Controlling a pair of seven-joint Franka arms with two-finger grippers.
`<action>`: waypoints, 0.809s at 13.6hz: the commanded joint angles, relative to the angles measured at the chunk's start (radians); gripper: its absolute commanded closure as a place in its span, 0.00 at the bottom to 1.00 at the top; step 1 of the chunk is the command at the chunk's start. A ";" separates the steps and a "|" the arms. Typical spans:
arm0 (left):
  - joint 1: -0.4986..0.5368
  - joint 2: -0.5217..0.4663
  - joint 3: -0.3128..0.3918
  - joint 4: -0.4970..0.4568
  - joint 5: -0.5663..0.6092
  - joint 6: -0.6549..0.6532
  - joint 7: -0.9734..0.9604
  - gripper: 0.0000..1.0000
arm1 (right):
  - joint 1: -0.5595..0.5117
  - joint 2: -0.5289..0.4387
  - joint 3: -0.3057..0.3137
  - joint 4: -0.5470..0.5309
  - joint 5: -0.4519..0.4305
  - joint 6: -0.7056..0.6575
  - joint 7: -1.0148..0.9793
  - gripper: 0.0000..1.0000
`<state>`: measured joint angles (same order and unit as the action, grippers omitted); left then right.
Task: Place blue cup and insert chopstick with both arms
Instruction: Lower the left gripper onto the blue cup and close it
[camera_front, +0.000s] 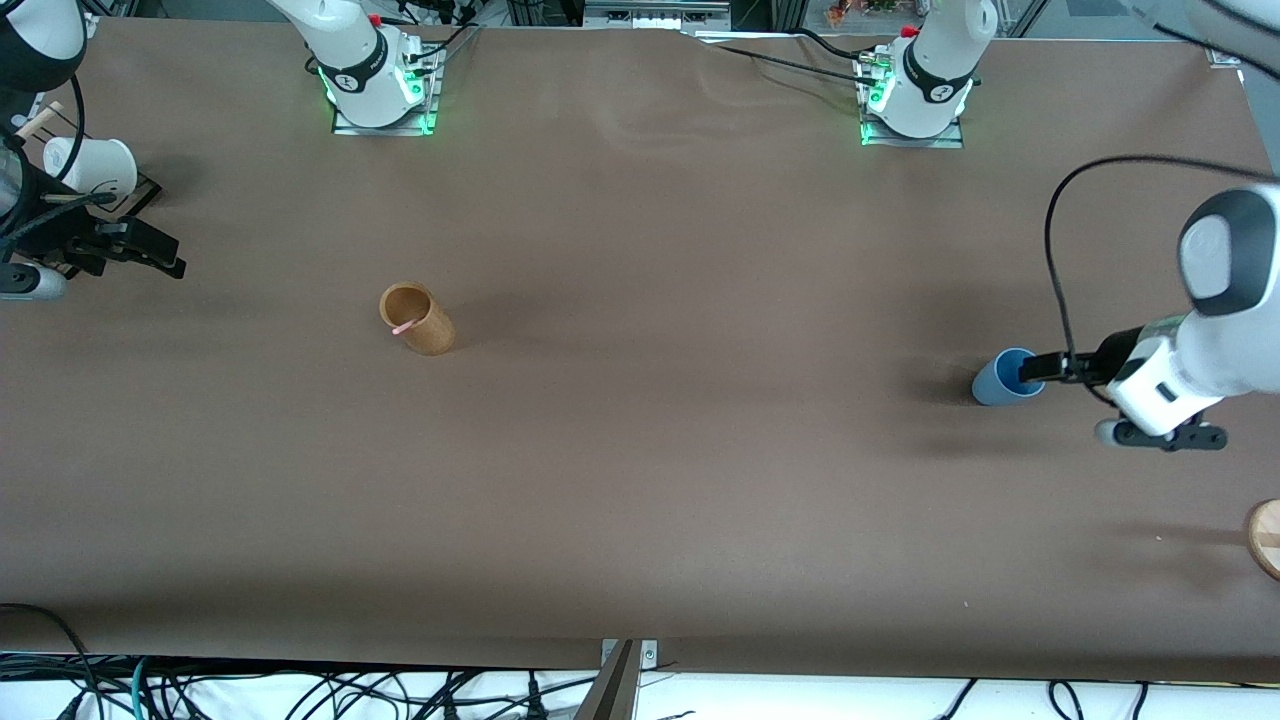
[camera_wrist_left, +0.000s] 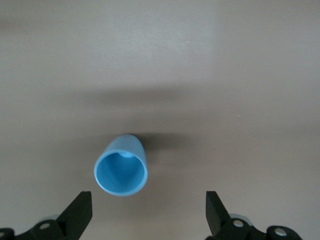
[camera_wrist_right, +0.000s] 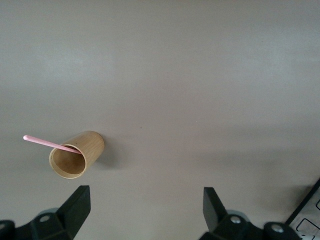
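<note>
Brown paper covers the long table (camera_front: 640, 480), and tangled black cables (camera_front: 300, 695) are seen along its edge nearest the front camera. At the left arm's end, close to that edge, part of a round wooden object (camera_front: 1266, 538) is cut off by the frame.

Farther from the camera, toward the left arm's end, the blue cup (camera_front: 1005, 378) stands upright on the table, its brighter blue inside visible. The left gripper (camera_front: 1035, 372) is held over the cup's rim in the front view; in the left wrist view its fingers (camera_wrist_left: 80, 212) are spread wide, with the cup (camera_wrist_left: 121, 166) seen between them and touched by neither.

Toward the right arm's end, a little farther from the camera, the brown wooden cup (camera_front: 418, 319) stands upright, and the pink chopstick (camera_front: 405, 327) rests in it, leaning against the rim with one end sticking out, as the right wrist view also shows (camera_wrist_right: 50, 144).

The right gripper (camera_front: 150, 250) is held at the right arm's end of the table, well apart from the wooden cup; its fingers (camera_wrist_right: 75, 207) are spread apart and nothing is gripped. Beside it a white cup (camera_front: 90, 165) is seen.

Farthest away, the two arm bases (camera_front: 375, 75) are lit green. No legible writing can be made out anywhere.
</note>
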<state>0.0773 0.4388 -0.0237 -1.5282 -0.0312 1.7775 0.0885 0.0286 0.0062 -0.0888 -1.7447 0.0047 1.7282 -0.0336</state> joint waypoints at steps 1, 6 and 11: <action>-0.023 -0.002 -0.001 -0.047 0.056 0.049 0.014 0.00 | -0.001 0.006 -0.002 0.022 0.009 -0.019 0.004 0.00; -0.022 -0.011 -0.001 -0.228 0.056 0.242 0.013 0.00 | -0.001 0.006 -0.002 0.022 0.009 -0.019 0.003 0.00; -0.022 -0.026 0.001 -0.343 0.056 0.370 0.013 0.00 | -0.001 0.006 -0.002 0.021 0.009 -0.021 0.003 0.00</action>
<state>0.0562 0.4587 -0.0256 -1.8010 -0.0021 2.0969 0.0887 0.0286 0.0064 -0.0889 -1.7443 0.0047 1.7279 -0.0336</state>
